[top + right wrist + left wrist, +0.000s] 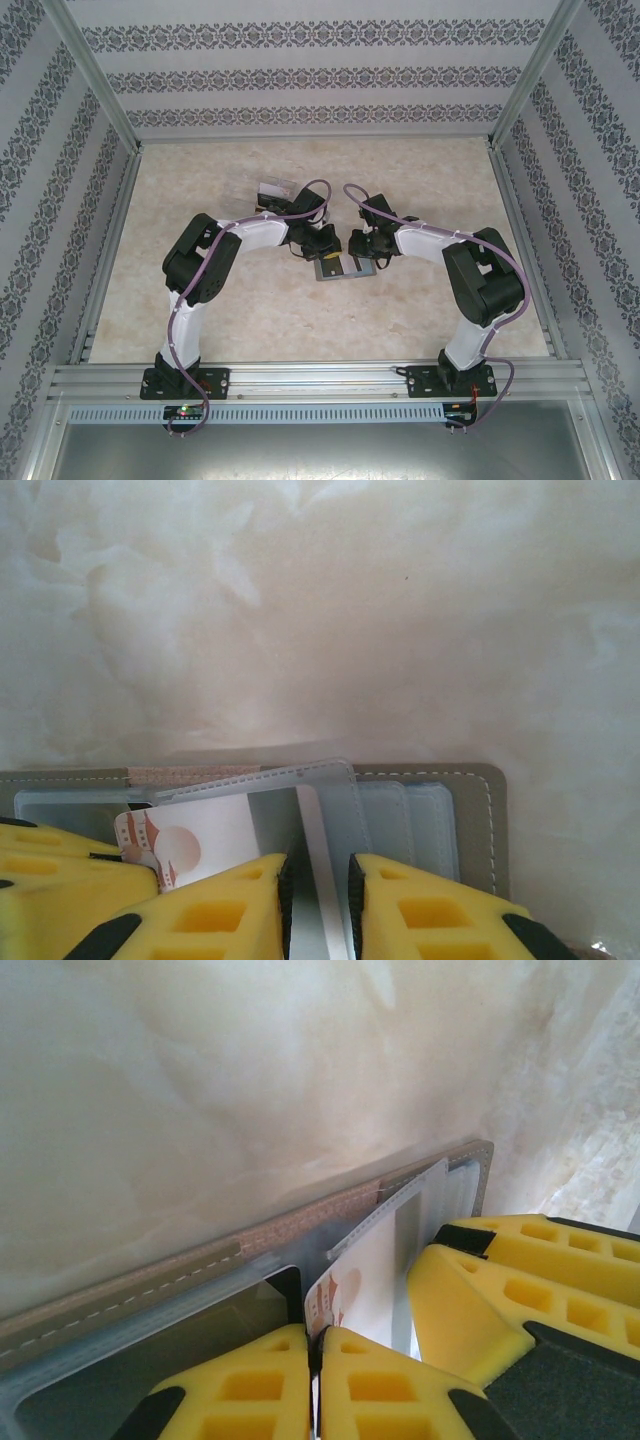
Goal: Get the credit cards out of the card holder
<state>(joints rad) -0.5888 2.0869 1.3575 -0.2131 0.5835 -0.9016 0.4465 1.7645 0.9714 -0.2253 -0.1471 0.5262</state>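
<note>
Top view: grey card holder (pixel 338 268) lies open at centre of table (pixel 250 320), both arms bent over it. Left gripper (pixel 315 1345) clamped tight on white card (pixel 365 1270) with orange-red print, card's far end tucked under clear pocket. Right gripper (pixel 320 880), at 3 o'clock of left one, jaws part open, is at thin clear sleeve of card holder. Clear box (pixel 275 188) at 11 o'clock of card holder.

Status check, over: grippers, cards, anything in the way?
Left gripper shut on white card. Right gripper part open at card holder's clear sleeve. See-through box farther back, apart from holder.
</note>
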